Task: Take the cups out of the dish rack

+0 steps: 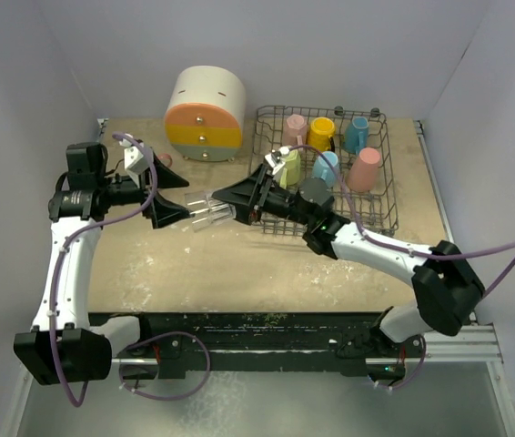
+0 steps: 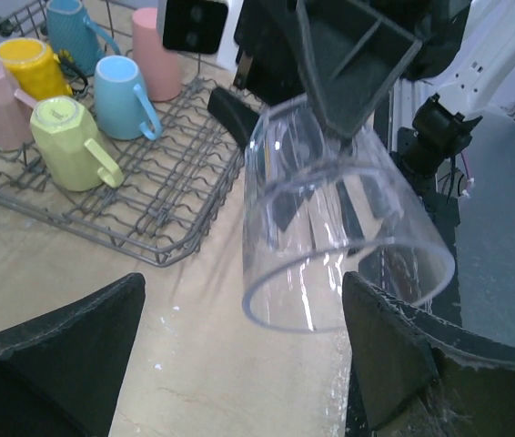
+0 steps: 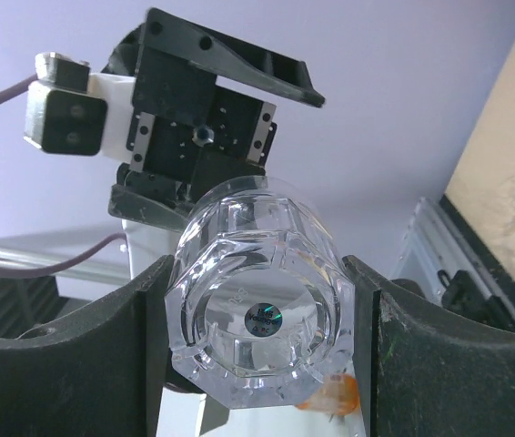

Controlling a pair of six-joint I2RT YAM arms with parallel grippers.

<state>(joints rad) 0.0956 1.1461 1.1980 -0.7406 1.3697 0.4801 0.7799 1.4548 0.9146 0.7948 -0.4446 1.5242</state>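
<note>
1. Clamping the clear glass tumbler (image 2: pixel 330 218) by its base, my right end effector (image 3: pixel 257 291) holds it sideways over the tabletop (image 1: pixel 239 269); my left end effector (image 1: pixel 183 215) is spread apart, its fingers (image 2: pixel 57 355) flanking the open rim.
2. Tan, scuffed tabletop; pale walls around.
3. Pink cup (image 1: pixel 295 127), yellow cup (image 1: pixel 320 134), blue cup (image 1: pixel 358 134), light blue cup (image 1: pixel 328 167), salmon cup (image 1: pixel 365 169) and pale green cup (image 1: pixel 287 164) sit in the dish rack (image 2: pixel 166 218), just behind my right arm; a round cream cabinet (image 1: pixel 205 114) stands left of it.

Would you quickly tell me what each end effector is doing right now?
Left end effector: open, holding nothing.
Right end effector: closed on the clear glass.
</note>
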